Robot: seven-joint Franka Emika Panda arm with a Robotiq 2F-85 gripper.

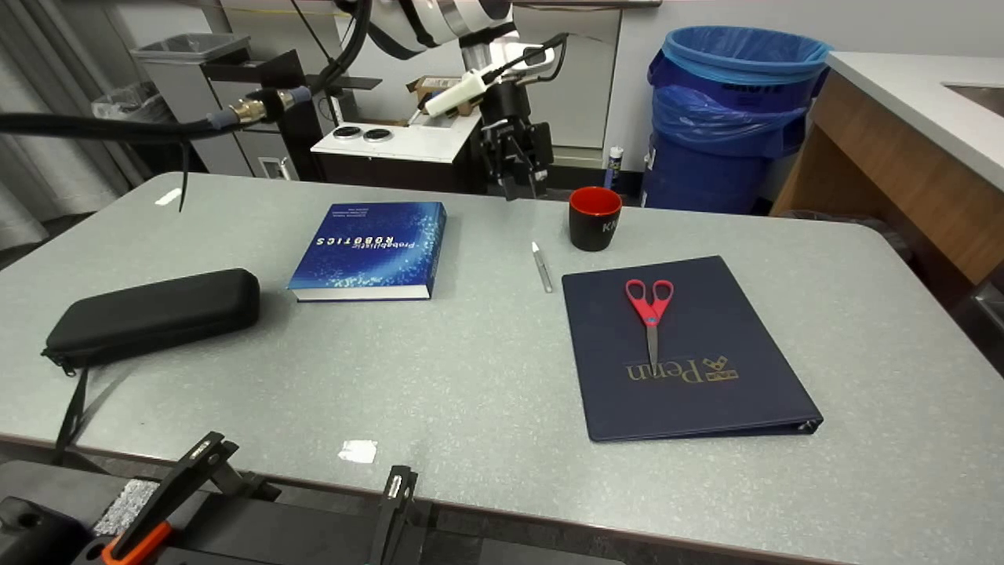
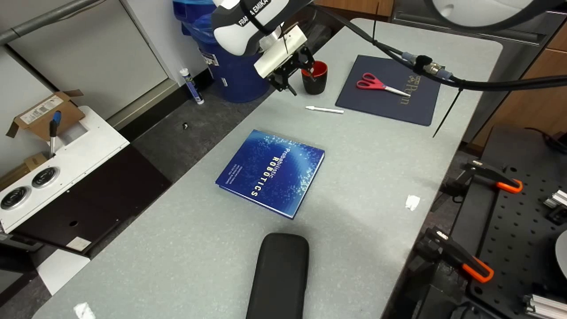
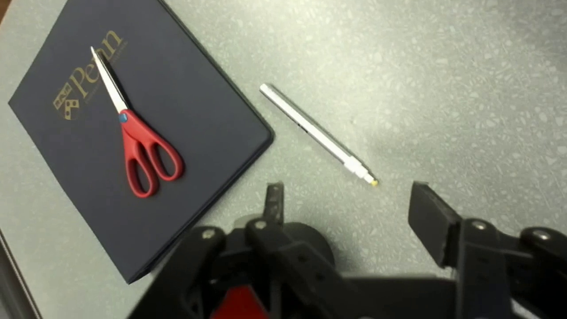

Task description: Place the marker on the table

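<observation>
The marker, a slim silver-white stick with a small yellow tip, lies flat on the table in both exterior views [image 1: 543, 269] [image 2: 325, 110]. In the wrist view the marker [image 3: 312, 131] lies beyond the fingertips, its yellow tip pointing toward the gap between them. The table [image 1: 471, 377] is the light grey-green top under everything; it also shows in the wrist view [image 3: 465, 110]. My gripper [image 3: 347, 185] is open and empty, with its fingers wide apart. In the exterior views the gripper [image 1: 524, 191] [image 2: 303, 85] hangs above the table's far edge, near the mug and apart from the marker.
A black mug with red inside [image 1: 590, 231] stands close to the gripper; its dark side shows partly behind the left finger [image 3: 312, 237]. A navy folder [image 1: 612, 337] with red-handled scissors [image 1: 649, 312] lies beside the marker. A blue book [image 1: 369, 251] and black case [image 1: 157, 314] lie farther off.
</observation>
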